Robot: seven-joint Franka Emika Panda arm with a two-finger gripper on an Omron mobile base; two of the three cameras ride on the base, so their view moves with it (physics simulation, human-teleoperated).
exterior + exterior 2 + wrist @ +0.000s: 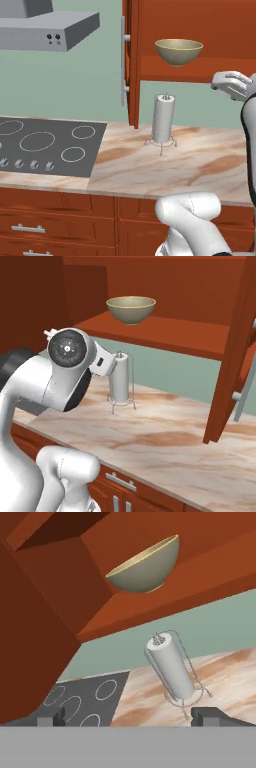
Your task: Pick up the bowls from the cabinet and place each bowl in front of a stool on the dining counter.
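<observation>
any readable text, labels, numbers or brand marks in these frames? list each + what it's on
None can be read.
The range hood has small dark knobs with no legible marks.
The cooktop carries ring outlines and knobs, no lettering.
The olive-tan bowl, paper towel roll and cabinet are blank.

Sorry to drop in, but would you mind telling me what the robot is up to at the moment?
The arm is raised in front of the open wall cabinet, where an olive-tan bowl sits on the shelf. The gripper is open, holds nothing, and is apart from the bowl, which appears up the hand view from the fingertips. Below the shelf, a paper towel roll stands upright in its wire holder on the marble counter, beside the black cooktop. No bowl has been picked up yet.
</observation>
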